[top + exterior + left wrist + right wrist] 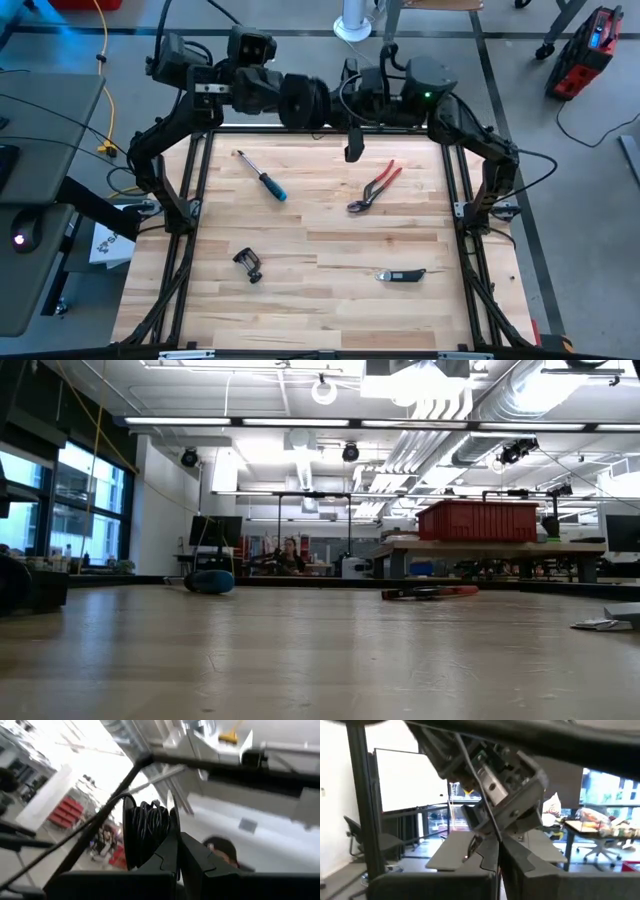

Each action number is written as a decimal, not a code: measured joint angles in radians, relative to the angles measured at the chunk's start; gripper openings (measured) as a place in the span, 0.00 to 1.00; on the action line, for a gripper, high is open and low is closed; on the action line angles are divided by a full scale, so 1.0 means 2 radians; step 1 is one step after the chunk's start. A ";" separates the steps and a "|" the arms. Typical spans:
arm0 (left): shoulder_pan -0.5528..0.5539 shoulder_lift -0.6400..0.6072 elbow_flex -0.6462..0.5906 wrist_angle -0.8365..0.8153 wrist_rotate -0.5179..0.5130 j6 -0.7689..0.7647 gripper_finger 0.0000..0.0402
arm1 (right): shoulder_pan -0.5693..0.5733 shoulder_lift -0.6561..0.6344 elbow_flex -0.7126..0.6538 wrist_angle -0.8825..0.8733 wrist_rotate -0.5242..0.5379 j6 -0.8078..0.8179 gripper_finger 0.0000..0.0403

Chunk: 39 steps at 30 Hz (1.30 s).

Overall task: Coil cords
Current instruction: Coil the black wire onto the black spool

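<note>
While the left hand grips it, the reel sits between its fingers

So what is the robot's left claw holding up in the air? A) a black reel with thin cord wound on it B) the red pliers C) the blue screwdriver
A: the left wrist view shows the left gripper shut on the black reel of thin dark cord, while the red pliers and the blue screwdriver lie on the table.
</note>
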 joint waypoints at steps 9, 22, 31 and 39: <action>0.039 0.004 -0.002 -0.004 -0.051 -0.001 0.00 | 0.026 0.003 -0.001 0.030 -0.005 0.049 0.00; 0.068 0.019 -0.001 -0.003 0.009 -0.038 0.00 | 0.033 0.018 -0.002 0.082 0.036 0.104 0.00; 0.081 0.019 -0.001 0.040 0.105 -0.049 0.00 | 0.033 0.017 -0.001 0.099 -0.039 0.105 0.00; 0.076 0.019 0.000 0.117 0.051 -0.072 0.00 | 0.032 0.022 -0.001 0.086 0.002 0.076 0.00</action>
